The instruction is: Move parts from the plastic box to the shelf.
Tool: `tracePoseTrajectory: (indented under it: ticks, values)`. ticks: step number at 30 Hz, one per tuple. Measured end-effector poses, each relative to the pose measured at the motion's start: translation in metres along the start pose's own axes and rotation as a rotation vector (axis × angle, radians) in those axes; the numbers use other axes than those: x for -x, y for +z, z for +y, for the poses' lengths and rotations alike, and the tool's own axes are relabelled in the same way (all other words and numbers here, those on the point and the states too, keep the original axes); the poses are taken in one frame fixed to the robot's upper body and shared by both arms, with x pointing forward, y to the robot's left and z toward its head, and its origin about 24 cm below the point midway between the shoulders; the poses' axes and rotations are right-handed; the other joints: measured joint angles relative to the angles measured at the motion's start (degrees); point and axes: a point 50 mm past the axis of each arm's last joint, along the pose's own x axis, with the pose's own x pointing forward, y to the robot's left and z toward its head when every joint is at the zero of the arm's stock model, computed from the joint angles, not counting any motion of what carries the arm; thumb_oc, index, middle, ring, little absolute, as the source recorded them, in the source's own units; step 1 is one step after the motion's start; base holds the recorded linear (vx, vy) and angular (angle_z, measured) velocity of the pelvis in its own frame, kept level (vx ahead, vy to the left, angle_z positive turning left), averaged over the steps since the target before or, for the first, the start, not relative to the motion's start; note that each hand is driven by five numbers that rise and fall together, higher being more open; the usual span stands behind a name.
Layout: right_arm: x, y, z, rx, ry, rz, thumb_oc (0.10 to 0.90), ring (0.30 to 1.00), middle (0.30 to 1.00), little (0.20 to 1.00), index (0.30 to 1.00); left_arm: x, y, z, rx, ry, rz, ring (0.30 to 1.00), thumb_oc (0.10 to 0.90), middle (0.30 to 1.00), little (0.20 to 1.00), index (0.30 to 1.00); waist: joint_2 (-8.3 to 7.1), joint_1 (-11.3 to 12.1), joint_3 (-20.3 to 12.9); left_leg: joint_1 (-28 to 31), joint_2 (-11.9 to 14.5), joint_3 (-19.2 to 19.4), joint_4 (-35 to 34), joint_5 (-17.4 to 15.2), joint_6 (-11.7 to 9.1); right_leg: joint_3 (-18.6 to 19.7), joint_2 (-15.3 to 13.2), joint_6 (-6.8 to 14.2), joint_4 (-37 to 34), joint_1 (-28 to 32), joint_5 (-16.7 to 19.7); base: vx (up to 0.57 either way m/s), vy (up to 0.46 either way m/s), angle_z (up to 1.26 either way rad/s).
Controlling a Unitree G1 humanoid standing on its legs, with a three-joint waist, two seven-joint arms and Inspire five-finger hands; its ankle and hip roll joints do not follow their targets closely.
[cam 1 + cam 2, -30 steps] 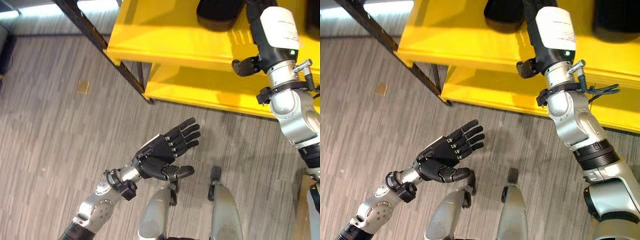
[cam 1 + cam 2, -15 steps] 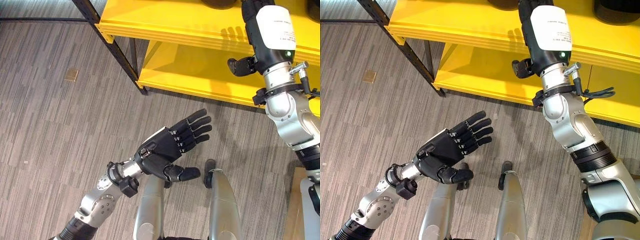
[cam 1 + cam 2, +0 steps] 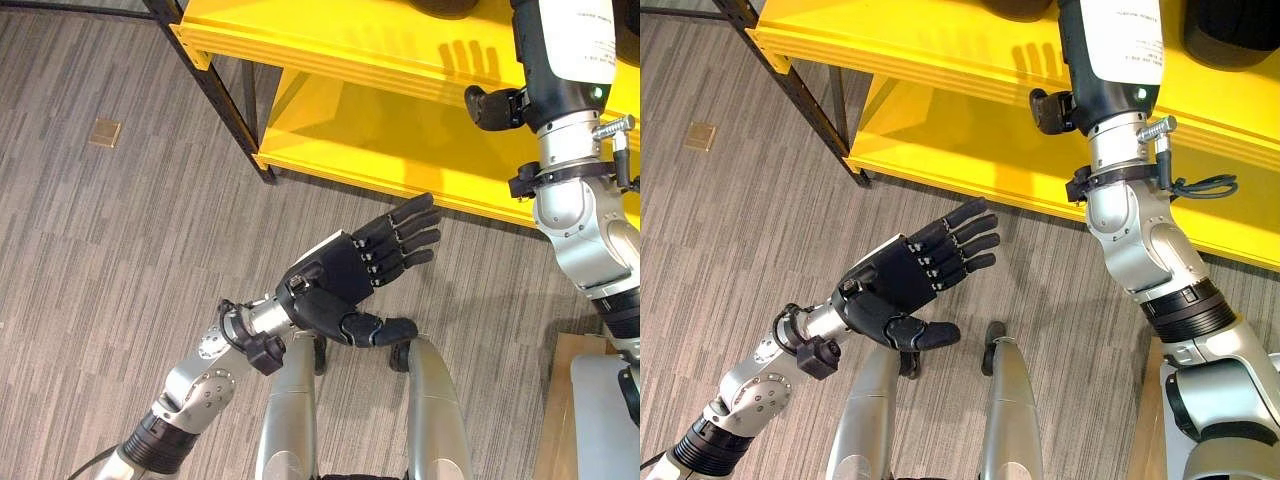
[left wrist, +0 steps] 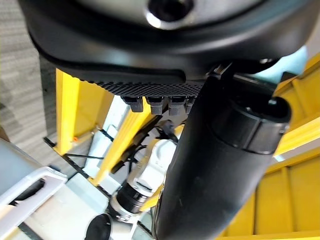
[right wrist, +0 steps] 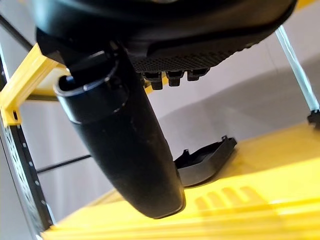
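Observation:
My right hand (image 3: pixel 488 106) reaches over the top board of the yellow shelf (image 3: pixel 330 45), its fingers running past the picture's upper edge. In the right wrist view its thumb (image 5: pixel 125 145) is straight and the fingers hold nothing. A black moulded part (image 5: pixel 205 162) lies on the yellow board just beyond them, apart from the hand. Dark parts (image 3: pixel 1230 30) rest further back on that board. My left hand (image 3: pixel 345 285) hovers open and sideways over the floor in front of the shelf, holding nothing. A pale grey box (image 3: pixel 605 415) shows at the lower right.
The shelf's lower yellow board (image 3: pixel 400 140) sits close to the striped grey floor. A black slanted shelf post (image 3: pixel 210 90) stands at the shelf's left corner. A small brass floor plate (image 3: pixel 104 132) lies to the left. A wooden surface (image 3: pixel 555 420) borders the pale box.
The camera has shifted, so the shelf's parts have slid towards the top edge. My left hand, still open, has moved a little towards the shelf. My right hand stays over the top board.

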Motion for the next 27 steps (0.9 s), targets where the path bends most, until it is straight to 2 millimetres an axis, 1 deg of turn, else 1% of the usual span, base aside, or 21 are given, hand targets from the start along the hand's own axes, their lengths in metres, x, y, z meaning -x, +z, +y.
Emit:
tracePoseTrajectory:
  ticks: [2,4,6,10,12,14,16,20,22,24,26,27]
  values:
    - [0.0,0.007,0.004,-0.15,0.024,0.011,0.9,1.0,1.0,1.0,1.0,-0.001,0.0,0.002,0.001,0.014,-0.003,1.0,0.9,1.0,1.0,1.0,-0.04,-0.24,-0.02,1.21,0.04,-0.02,-0.56,-0.05,0.01,-0.05,0.01,0.02,-0.46,1.29,0.01,0.0,0.0,0.0]
    - [0.0,0.014,0.008,-0.25,0.037,0.009,0.9,1.0,1.0,1.0,1.0,-0.003,-0.001,0.003,0.012,0.019,-0.018,1.0,0.9,1.0,1.0,1.0,-0.05,-0.2,-0.03,2.31,0.05,-0.03,-0.84,-0.2,0.1,-0.07,0.0,0.04,-0.76,2.35,-0.04,0.02,-0.001,0.01]
    - [0.0,0.023,0.014,-0.426,0.042,0.015,0.9,1.0,1.0,1.0,1.0,-0.006,-0.004,0.001,0.029,0.018,-0.035,1.0,0.9,1.0,1.0,1.0,-0.4,-0.43,-0.12,3.75,0.23,-0.06,-1.53,-0.64,0.47,-0.14,0.0,-0.2,-1.92,4.03,-0.37,0.04,0.002,0.05]
    - [-0.002,0.035,0.013,-0.677,0.003,0.032,0.9,1.0,1.0,1.0,1.0,-0.007,-0.008,0.001,0.021,0.022,-0.024,1.0,0.9,1.0,1.0,1.0,-0.67,-0.3,-0.21,5.31,0.24,-0.09,-2.37,-0.61,0.4,-0.2,0.02,-0.11,-2.79,5.6,-0.47,0.03,-0.009,0.01]
    - [-0.004,0.037,0.013,-0.759,-0.025,0.055,0.9,1.0,1.0,1.0,1.0,-0.008,-0.01,0.001,0.024,0.02,-0.017,1.0,0.9,1.0,1.0,1.0,-0.75,-0.39,-0.22,5.99,0.25,-0.08,-2.75,-0.59,0.39,-0.28,0.05,-0.07,-3.25,6.3,-0.43,0.04,-0.006,0.0]
    - [-0.005,0.033,0.013,-0.855,-0.053,0.103,0.9,1.0,1.0,1.0,1.0,-0.009,-0.014,0.0,0.033,0.016,-0.006,1.0,0.9,1.0,1.0,1.0,-0.99,-0.39,-0.28,7.05,0.21,0.0,-3.43,-0.56,0.35,-0.39,0.02,0.0,-3.92,7.48,-0.43,0.04,-0.019,0.02]
    - [-0.005,0.031,0.013,-0.912,-0.068,0.136,0.9,1.0,1.0,1.0,1.0,-0.009,-0.015,0.0,0.038,0.019,-0.003,1.0,0.9,1.0,1.0,1.0,-1.02,-0.38,-0.3,7.68,0.24,0.03,-3.74,-0.33,-0.03,-0.44,0.07,0.15,-4.26,8.1,-0.35,0.05,-0.024,0.01]
    - [-0.005,0.024,0.011,-1.035,-0.122,0.22,0.9,1.0,1.0,1.0,1.0,-0.008,-0.018,0.001,0.043,0.025,0.005,1.0,0.9,1.0,1.0,1.0,-1.1,-0.47,-0.36,9.04,0.22,-0.01,-4.48,-0.26,-0.17,-0.72,0.05,0.42,-4.66,9.61,-0.25,0.04,-0.019,0.01]
    - [-0.007,0.017,0.006,-1.059,-0.173,0.248,0.9,1.0,1.0,1.0,1.0,-0.009,-0.017,0.002,0.038,0.026,0.002,1.0,0.9,1.0,1.0,1.0,-1.1,-0.37,-0.36,9.33,0.23,-0.11,-4.59,-0.27,-0.18,-0.9,0.02,0.42,-4.76,9.96,-0.34,0.06,-0.014,0.03]
    - [-0.008,0.004,0.005,-1.047,-0.218,0.3,0.9,1.0,1.0,1.0,1.0,-0.007,-0.019,0.007,0.041,0.047,0.012,1.0,0.9,1.0,1.0,1.0,-1.13,-0.33,-0.38,10.68,0.22,-0.12,-5.13,-0.3,-0.21,-1.03,-0.01,0.43,-5.21,11.32,-0.43,0.08,-0.015,0.01]
    - [-0.008,0.0,0.002,-1.041,-0.246,0.314,0.9,1.0,1.0,1.0,1.0,-0.006,-0.02,0.008,0.04,0.052,0.014,1.0,0.9,1.0,1.0,1.0,-1.21,-0.35,-0.5,11.37,0.19,-0.01,-5.54,-0.32,-0.25,-1.0,-0.07,0.33,-5.53,11.88,-0.58,0.12,-0.01,-0.01]
    - [-0.008,0.0,0.002,-1.041,-0.258,0.322,0.9,1.0,1.0,1.0,1.0,-0.005,-0.02,0.008,0.042,0.053,0.014,1.0,0.9,1.0,1.0,1.0,-1.22,-0.51,-0.53,12.85,0.16,0.06,-6.33,-0.27,-0.32,-1.04,-0.06,0.35,-6.58,13.31,-0.58,0.18,-0.016,-0.04]
